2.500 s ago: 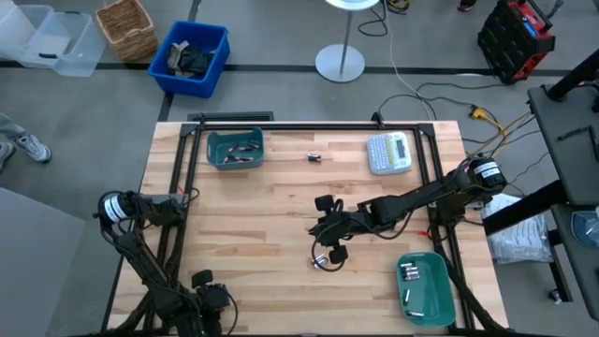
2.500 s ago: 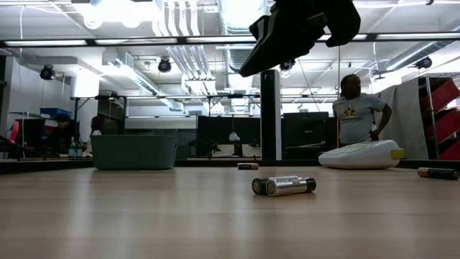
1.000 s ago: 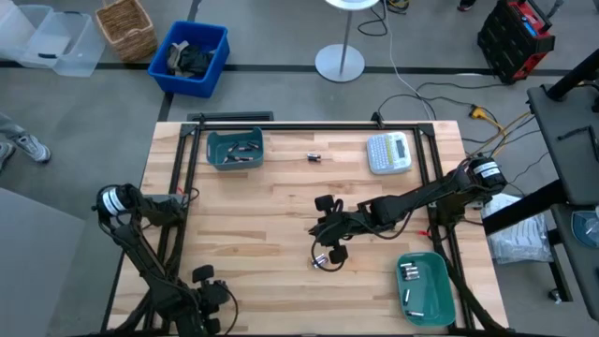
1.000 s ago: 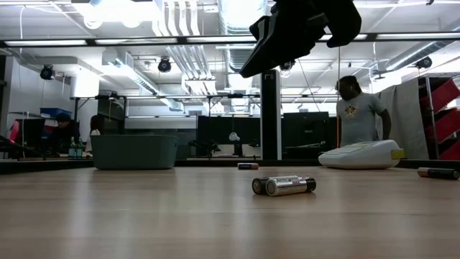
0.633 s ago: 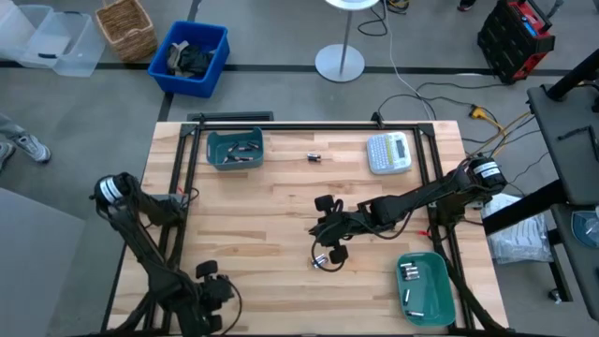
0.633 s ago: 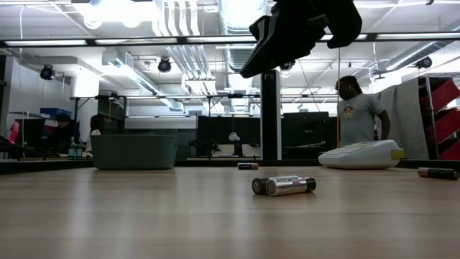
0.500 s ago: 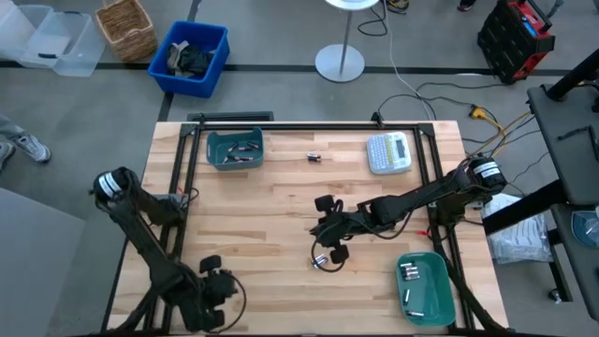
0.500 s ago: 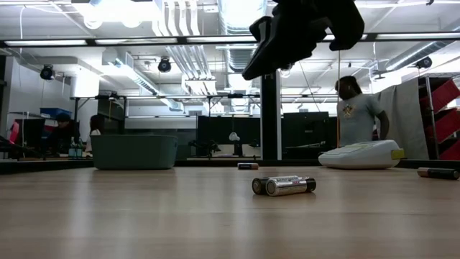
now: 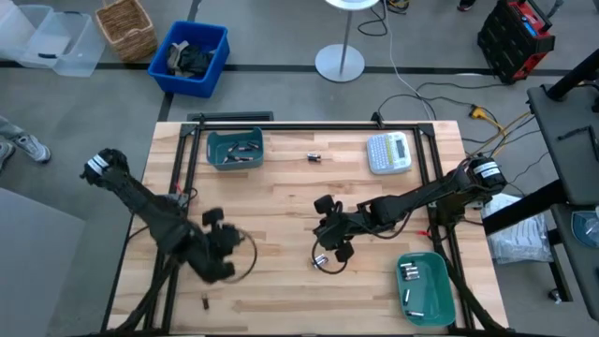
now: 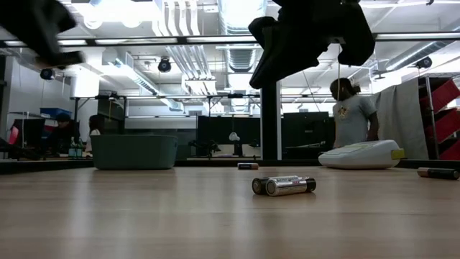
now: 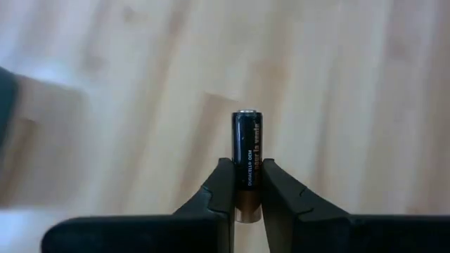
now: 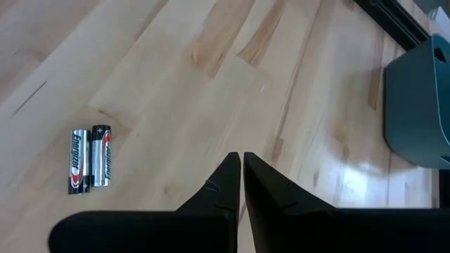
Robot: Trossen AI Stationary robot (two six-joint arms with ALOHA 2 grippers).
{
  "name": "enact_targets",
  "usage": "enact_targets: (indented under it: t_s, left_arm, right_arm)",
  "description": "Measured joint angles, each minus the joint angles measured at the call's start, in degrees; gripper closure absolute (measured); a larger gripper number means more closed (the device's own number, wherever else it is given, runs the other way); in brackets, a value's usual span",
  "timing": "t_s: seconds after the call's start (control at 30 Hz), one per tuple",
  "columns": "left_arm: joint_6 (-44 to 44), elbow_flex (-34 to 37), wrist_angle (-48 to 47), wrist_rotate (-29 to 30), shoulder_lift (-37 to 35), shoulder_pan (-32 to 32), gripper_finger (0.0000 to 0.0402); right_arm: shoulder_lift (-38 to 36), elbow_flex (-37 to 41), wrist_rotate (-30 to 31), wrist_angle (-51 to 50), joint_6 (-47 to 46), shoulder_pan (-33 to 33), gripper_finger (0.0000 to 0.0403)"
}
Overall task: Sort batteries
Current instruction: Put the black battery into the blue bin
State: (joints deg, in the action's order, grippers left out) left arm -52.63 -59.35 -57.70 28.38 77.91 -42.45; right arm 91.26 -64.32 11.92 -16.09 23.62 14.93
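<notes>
My left gripper (image 9: 227, 262) hangs above the table's left half, shut on a black battery with a coppery end (image 11: 247, 147). My right gripper (image 12: 241, 172) is shut on nothing and hangs above the table's middle, over two silvery batteries (image 9: 323, 263) that lie side by side on the wood (image 10: 284, 185). Two batteries lie side by side near the far edge. More batteries lie in the far-left teal bin (image 9: 234, 149) and in the near-right teal bin (image 9: 426, 285). My left gripper pinches the battery's coppery end (image 11: 246, 204) between its two fingers (image 11: 225, 184). The battery lies along the fingers and its black end sticks out past their tips. It is lifted clear of the table.
A grey-white label maker (image 9: 388, 153) stands at the far right. Another battery (image 10: 437, 173) lies at the right in the low view. A small dark piece (image 9: 205, 301) lies near the front-left edge. A person (image 10: 352, 108) stands beyond the table. Bare wood lies between the bins.
My left gripper has risen from the table's near-left edge and swung toward the far edge and the table's middle, coming into the low view's top left. My right gripper has rolled a little in place.
</notes>
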Motion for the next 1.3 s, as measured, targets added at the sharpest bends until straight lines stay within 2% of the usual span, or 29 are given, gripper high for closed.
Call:
enact_targets:
  t_s: [0.13,0.3,0.4,0.6,0.7,0.9,1.03,1.17,1.3]
  left_arm:
    - [6.3,0.0,-0.7,2.6,-3.9,7.2,0.0379]
    - [18.7,0.0,-0.7,2.5,-8.1,17.8,0.0379]
    - [25.7,0.0,-0.7,0.4,-10.6,25.0,0.0379]
    - [32.0,0.0,-0.7,-3.8,-14.1,42.8,0.0379]
    - [36.4,0.0,-0.5,-7.9,-14.3,52.5,0.0379]
    - [46.2,0.0,1.4,-17.6,-11.8,72.3,0.0379]
    - [50.1,0.0,5.0,-21.9,-8.0,82.8,0.0379]
    - [51.1,0.0,6.6,-25.2,-3.5,89.3,0.0379]
    - [52.9,0.0,6.7,-25.5,1.1,91.4,0.0379]
  right_arm:
    - [0.0,0.0,0.2,0.1,0.0,-0.3,0.039]
    - [0.0,0.3,0.2,0.1,0.9,-0.3,0.039]
    - [0.0,1.2,0.2,-0.1,1.9,-0.3,0.039]
    - [0.0,2.6,0.2,-0.2,3.0,-0.9,0.039]
    - [0.0,2.6,0.2,0.1,2.7,-1.3,0.039]
    - [0.0,2.6,0.2,0.1,1.9,-1.9,0.039]
    - [0.0,2.6,0.2,0.1,1.8,-2.0,0.039]
    - [0.0,2.6,0.2,0.1,1.8,-2.0,0.039]
    - [0.0,2.6,0.2,0.1,1.6,-2.0,0.039]
